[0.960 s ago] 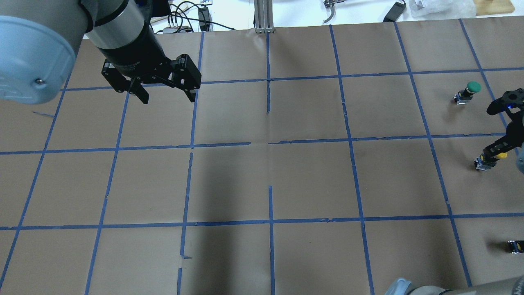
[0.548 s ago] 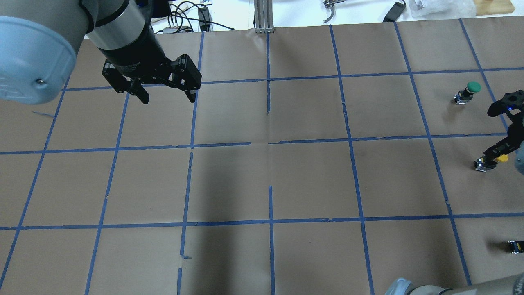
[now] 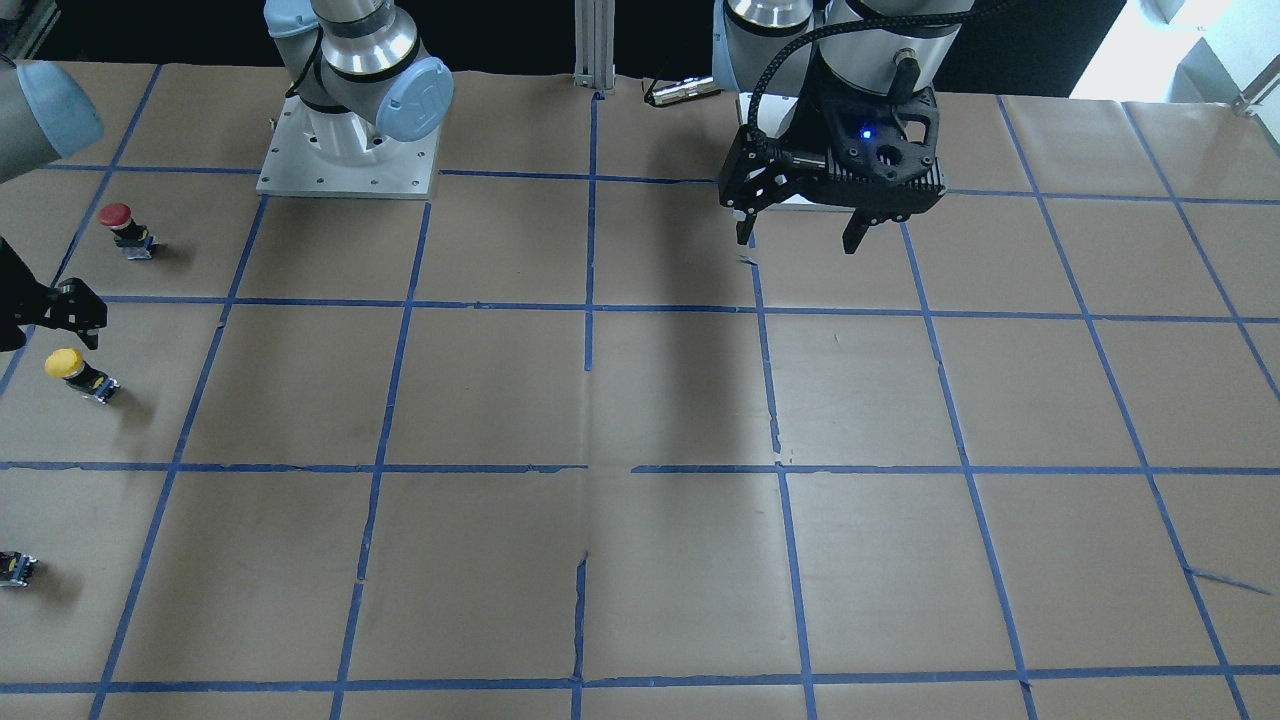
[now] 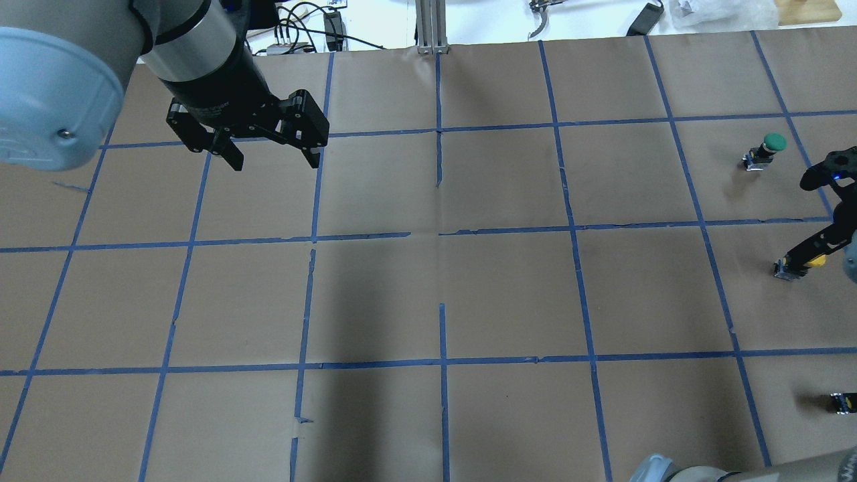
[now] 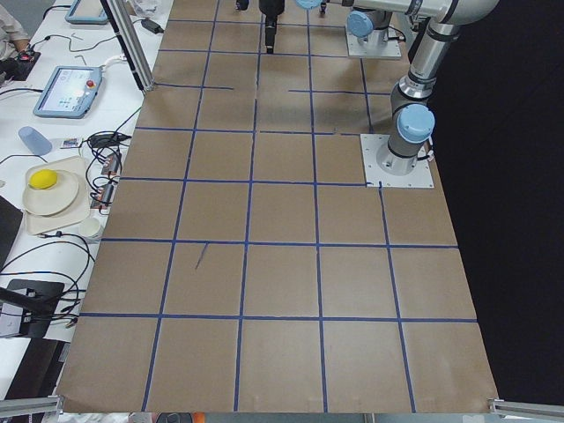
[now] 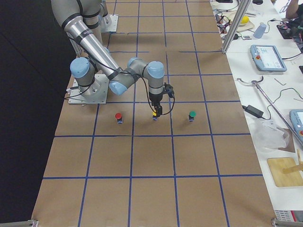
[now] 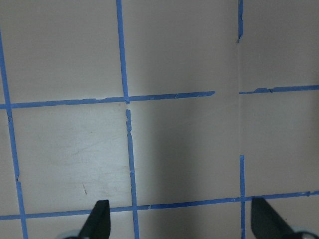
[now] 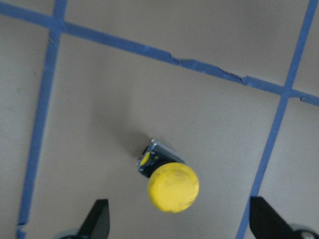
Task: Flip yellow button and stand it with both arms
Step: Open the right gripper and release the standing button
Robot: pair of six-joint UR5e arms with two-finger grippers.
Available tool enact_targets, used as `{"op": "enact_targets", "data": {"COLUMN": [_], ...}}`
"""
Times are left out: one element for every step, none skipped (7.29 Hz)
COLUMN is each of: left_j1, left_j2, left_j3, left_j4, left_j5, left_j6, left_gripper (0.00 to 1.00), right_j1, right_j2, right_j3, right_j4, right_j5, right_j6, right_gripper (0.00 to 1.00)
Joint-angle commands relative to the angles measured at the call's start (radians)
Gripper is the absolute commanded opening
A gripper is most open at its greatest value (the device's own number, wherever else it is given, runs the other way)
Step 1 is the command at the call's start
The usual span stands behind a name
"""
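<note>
Right gripper (image 8: 180,221) jaws spread wide over the yellow button (image 8: 173,186), touching nothing. Left gripper (image 4: 275,163) also spread, empty. Button sits well in from the table (image 4: 509,294) right edge, with open room leftward.

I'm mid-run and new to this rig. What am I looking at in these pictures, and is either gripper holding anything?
This is a two-armed robot at a paper-covered table. One camera looks from behind the robot, one faces it, two watch from the table's ends, one sits on each wrist. Three small push buttons sit in a row: a red button, the yellow button, a green button. The right gripper is open over the yellow button, not touching it. The left gripper hangs open over bare paper. Neither holds anything.
</note>
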Motion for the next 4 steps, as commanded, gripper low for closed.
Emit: {"op": "enact_targets", "data": {"left_j1": [0.000, 0.000, 0.000, 0.002], "left_j2": [0.002, 0.002, 0.006, 0.009], "left_j3": [0.000, 0.000, -0.002, -0.003], "left_j4": [0.000, -0.002, -0.008, -0.009], "left_j5": [-0.002, -0.002, 0.000, 0.000], "left_j6": [0.000, 0.000, 0.000, 0.000], "left_gripper": [1.00, 1.00, 1.00, 1.00], "right_j1": [0.109, 0.189, 0.265, 0.318], "right_j2": [-0.116, -0.134, -0.141, -0.144], "right_j3": [-0.110, -0.137, -0.142, -0.142], "right_j4": [0.373, 0.441, 0.443, 0.450], "right_j5": [0.087, 0.100, 0.165, 0.207], "right_j6": [0.272, 0.361, 0.426, 0.528], "right_gripper": [1.00, 1.00, 1.00, 1.00]}}
